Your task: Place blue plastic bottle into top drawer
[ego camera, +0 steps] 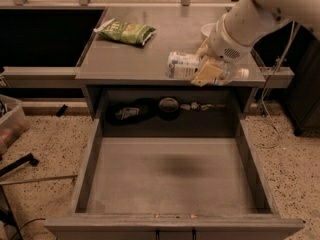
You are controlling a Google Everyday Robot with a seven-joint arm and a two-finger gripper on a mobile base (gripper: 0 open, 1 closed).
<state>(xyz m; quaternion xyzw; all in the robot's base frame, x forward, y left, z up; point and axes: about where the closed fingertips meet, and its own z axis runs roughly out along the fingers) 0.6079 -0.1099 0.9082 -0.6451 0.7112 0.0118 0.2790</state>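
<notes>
The blue plastic bottle [183, 65] lies on its side at the front right edge of the grey countertop [130, 59], white cap [242, 74] pointing right. My gripper [207, 64] comes down from the upper right and is shut across the bottle's middle, one tan finger [209, 73] in front of it. I cannot tell whether the bottle rests on the counter or hangs just above it. The top drawer [88, 167] is pulled fully open below the counter, its flat grey floor bare, with a faint shadow in the middle.
A green snack bag [125, 32] lies at the counter's back left. A white bowl [207, 30] sits behind my wrist. Dark items and a round object [169, 106] sit in the recess behind the drawer. A plastic bin [10, 126] stands on the floor at left.
</notes>
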